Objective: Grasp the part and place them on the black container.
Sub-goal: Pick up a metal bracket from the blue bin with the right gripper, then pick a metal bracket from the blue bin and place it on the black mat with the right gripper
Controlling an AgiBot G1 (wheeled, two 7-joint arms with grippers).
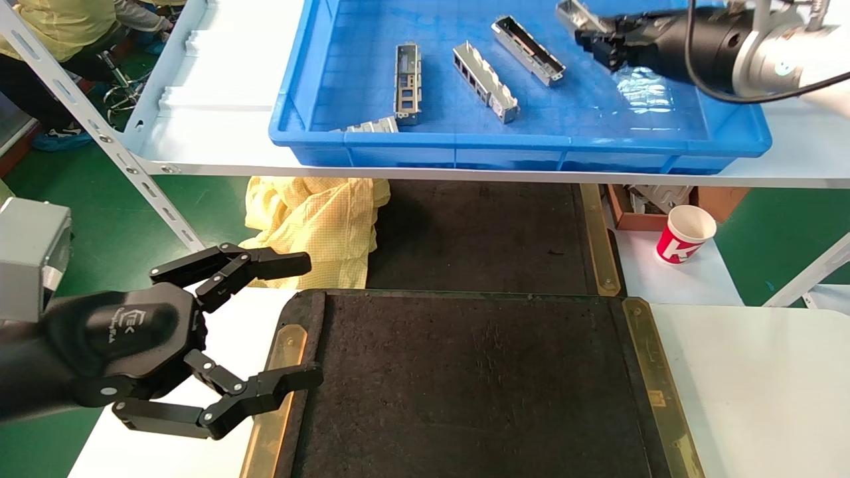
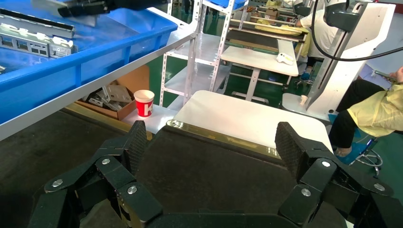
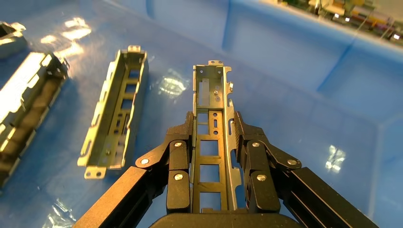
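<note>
Right gripper (image 3: 212,142) clamps the part (image 3: 212,99) lengthwise, seemingly protruding forward.

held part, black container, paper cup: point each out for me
held part (image 3: 211,123), right wrist view, slotted face between the fingers
black container (image 1: 478,385), head view, bare felt surface
paper cup (image 1: 684,236), head view, red side wall

Green floor (image 1: 119,226), white metal shelving (image 2: 197,57), white tables (image 2: 259,59) and seated workers in yellow behind.

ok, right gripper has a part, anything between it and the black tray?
Nothing visible blocks the way. The right gripper holds the part above the blue crate. The black container lies bare, nearer the robot; the left gripper hovers open at its left edge.
</note>
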